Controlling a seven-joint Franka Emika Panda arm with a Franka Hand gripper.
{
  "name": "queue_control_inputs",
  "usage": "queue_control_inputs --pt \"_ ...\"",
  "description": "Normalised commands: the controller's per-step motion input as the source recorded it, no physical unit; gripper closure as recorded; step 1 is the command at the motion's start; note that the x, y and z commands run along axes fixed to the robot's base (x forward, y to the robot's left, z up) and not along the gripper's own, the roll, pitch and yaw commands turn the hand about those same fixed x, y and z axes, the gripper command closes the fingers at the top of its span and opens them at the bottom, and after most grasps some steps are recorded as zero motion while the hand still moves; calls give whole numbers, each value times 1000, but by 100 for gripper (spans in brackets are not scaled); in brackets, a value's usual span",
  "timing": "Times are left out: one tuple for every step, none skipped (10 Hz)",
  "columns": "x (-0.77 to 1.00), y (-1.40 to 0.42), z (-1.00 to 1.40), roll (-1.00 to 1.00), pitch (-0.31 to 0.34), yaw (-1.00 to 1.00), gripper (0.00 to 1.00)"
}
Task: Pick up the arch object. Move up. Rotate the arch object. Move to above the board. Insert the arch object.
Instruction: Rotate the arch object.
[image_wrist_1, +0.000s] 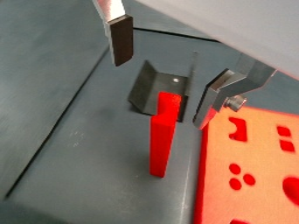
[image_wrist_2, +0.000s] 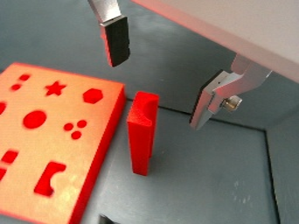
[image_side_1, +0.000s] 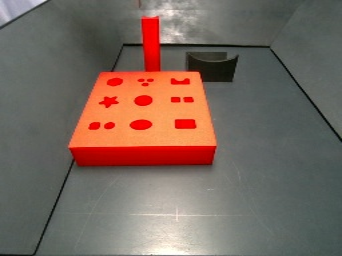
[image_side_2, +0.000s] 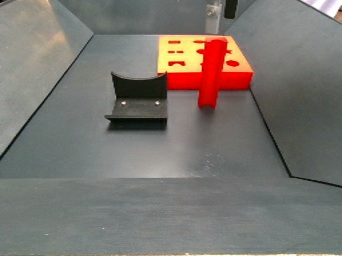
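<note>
Bright-red arch object (image_side_2: 210, 72) stands upright on the table (image_side_2: 187, 140), just beside the board (image_side_2: 238, 62). I see my claw (image_wrist_2: 158, 70) spread wide above it, empty.

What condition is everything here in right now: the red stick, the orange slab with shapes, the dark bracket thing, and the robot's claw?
arch object: standing upright on the floor beside the board, not held.
board: lying flat, every visible shape-hole empty.
fixture: standing on the floor, nothing in it.
gripper: open, above the arch object, fingers apart and touching nothing.
</note>
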Motion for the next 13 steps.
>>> queue_control_inputs --pt "35 11 -26 -6 8 1000 0" --pt "35 11 -25 -6 8 1000 0" --pt "35 11 -25 -6 8 1000 0" --pt "35 11 -25 -6 9 1000 0" --pt "35 11 -25 -7 9 1000 0" --pt "35 11 -25 -7 9 1000 0" --pt "35 10 -24 -7 10 1000 0" --pt "35 10 -24 -7 10 1000 0" --pt "35 10 -24 -8 11 1000 0" --pt "36 10 -24 -8 11 1000 0" --pt "36 10 -23 -8 12 1000 0" --pt "36 10 -23 -9 12 1000 0" --pt "36 10 -23 -9 13 1000 0"
